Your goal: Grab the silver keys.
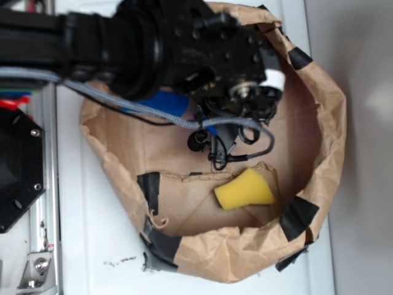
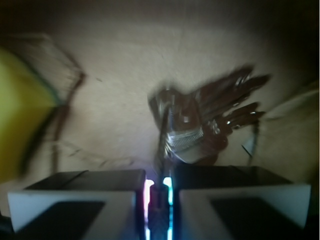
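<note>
Though hidden outside, silver keys (image 2: 210, 120) between jaws.

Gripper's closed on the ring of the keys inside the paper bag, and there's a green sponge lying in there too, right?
Not quite: the sponge is yellow, not green, as the exterior view shows. The rest holds. In the wrist view the gripper is shut on the ring of the keys, all inside the paper bag.

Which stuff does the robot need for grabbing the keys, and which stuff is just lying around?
Needed: keys; gripper, its fingers shut on the key ring.

Just lying around: yellow sponge; blue thing; paper bag.
</note>
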{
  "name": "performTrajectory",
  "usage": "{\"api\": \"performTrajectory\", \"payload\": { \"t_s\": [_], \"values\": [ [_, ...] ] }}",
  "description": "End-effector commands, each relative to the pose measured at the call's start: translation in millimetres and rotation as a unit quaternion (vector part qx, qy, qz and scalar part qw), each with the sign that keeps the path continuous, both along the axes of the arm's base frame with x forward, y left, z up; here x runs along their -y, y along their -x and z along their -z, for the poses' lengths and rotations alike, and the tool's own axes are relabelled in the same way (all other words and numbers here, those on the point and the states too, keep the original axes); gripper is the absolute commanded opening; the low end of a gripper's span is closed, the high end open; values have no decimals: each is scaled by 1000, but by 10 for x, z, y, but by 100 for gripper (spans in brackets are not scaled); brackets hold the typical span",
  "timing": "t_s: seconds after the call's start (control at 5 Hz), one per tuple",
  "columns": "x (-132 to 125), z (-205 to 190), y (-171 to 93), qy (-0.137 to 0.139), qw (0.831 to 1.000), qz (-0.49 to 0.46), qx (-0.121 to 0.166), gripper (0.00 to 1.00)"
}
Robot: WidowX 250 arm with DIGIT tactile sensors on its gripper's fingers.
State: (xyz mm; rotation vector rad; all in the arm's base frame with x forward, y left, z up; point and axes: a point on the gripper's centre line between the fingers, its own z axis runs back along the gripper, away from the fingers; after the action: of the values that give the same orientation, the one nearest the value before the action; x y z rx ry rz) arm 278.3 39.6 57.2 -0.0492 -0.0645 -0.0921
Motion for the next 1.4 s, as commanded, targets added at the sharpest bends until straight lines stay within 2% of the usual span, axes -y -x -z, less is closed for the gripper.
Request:
{"api": "performTrajectory", "payload": {
  "t_s": [0.0,0.2,0.4,0.6,0.8,1.0,1.2],
  "values": [
    [270,-730,9,30,997,7,73,0],
    [397,-913,174,47,994,38,93,0],
    [405,-855,252,36,994,47,87,0],
    [345,-854,182,32,998,4,61,0],
    [276,-867,161,34,997,-70,8,0],
    [250,-925,229,47,996,-75,4,0],
    [232,-1006,292,58,996,-65,12,0]
  ]
}}
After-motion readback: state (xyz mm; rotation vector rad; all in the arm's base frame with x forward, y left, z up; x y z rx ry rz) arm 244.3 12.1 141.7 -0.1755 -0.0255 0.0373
